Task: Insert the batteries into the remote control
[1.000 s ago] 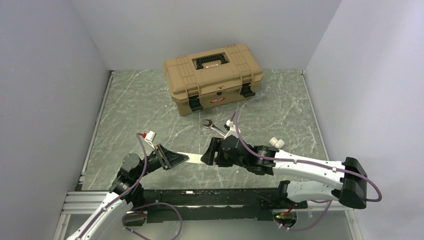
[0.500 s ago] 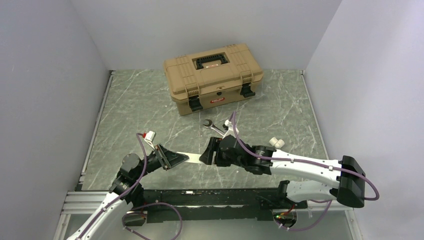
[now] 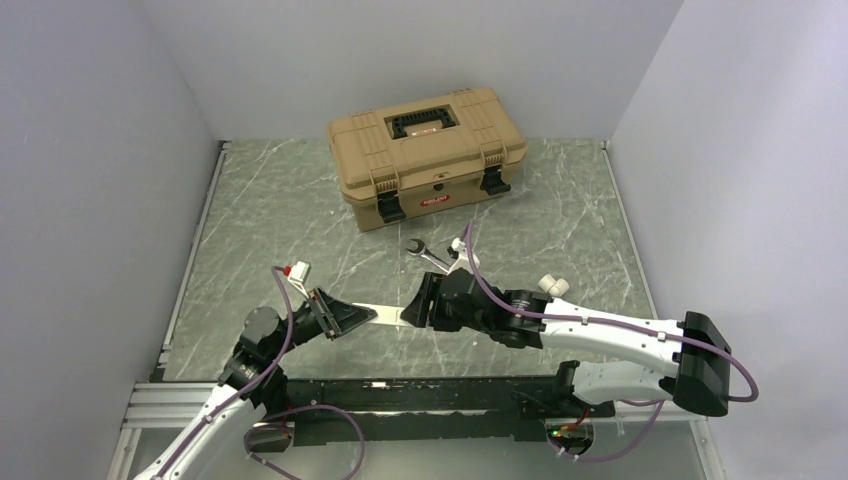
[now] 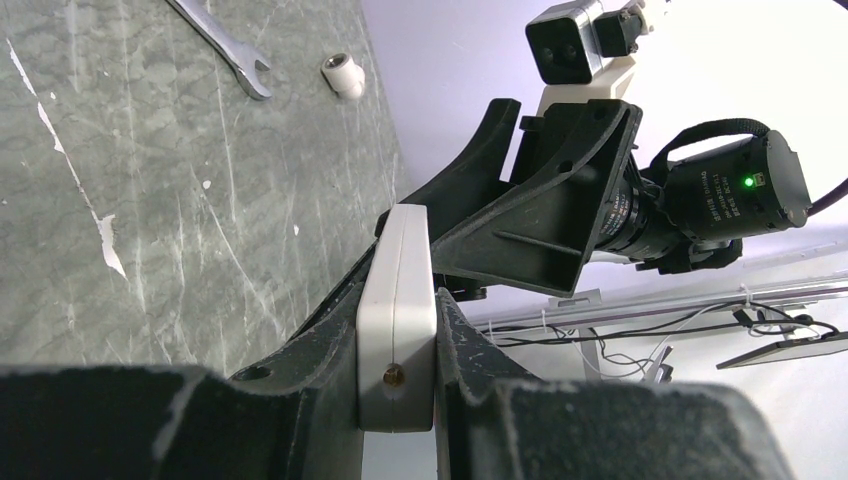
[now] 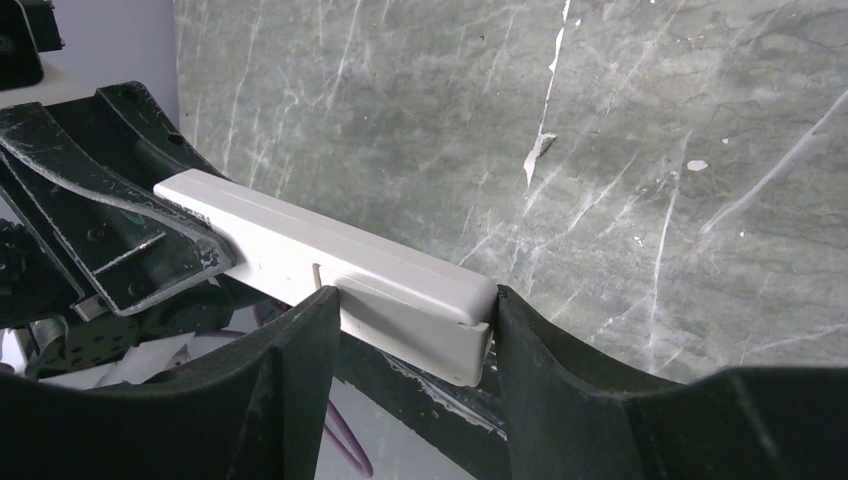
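The left hand [image 3: 348,318], in the lower left of the overhead view, is clamping fully down on one end of the remote control [image 3: 388,316]. It is holding the slim white bar near the middle of the frame, seemingly clear of the worktop [image 3: 280,210]. The right hand [image 3: 416,304] is straddling the bar's other end with its fingers fairly wide, one on each side and close against it. Whether they are actually pressing on it, I cannot tell.

Judging by this, the task is sitting at its very start. No battery is showing in any view, and the sides of the remote that are showing are looking closed, with only a thin seam running along one side. Opening the compartment and putting the cells in are both remaining.

The tan toolbox [image 3: 428,150] at the upper middle is carrying a small red label [image 3: 432,200] on its front, too small to read. The remote is showing no print, and neither is the steel wrench [image 3: 425,255] lying just below the box.
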`<state>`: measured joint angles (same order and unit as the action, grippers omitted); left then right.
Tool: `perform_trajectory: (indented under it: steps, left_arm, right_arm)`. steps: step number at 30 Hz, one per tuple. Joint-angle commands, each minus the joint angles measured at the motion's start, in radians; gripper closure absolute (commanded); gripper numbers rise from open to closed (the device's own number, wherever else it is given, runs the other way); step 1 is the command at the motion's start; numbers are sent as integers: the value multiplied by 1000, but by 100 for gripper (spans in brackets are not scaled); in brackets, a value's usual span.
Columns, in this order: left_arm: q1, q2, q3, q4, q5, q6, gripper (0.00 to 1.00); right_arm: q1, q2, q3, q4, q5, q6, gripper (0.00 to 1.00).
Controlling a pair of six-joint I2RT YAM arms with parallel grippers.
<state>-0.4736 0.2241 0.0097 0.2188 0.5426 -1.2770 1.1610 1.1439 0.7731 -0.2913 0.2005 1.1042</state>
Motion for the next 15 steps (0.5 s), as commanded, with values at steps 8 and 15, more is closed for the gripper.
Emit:
perform_trajectory:
  steps: [8,15]
  left_arm:
    - [-6,-12,-30,79,23,-17,100]
    - [-6,-8,-43,112,25,-39,100]
  right_arm:
    - [5,-23,-20,6,10,3,52]
    - [4,-46,-39,4,14,6,54]
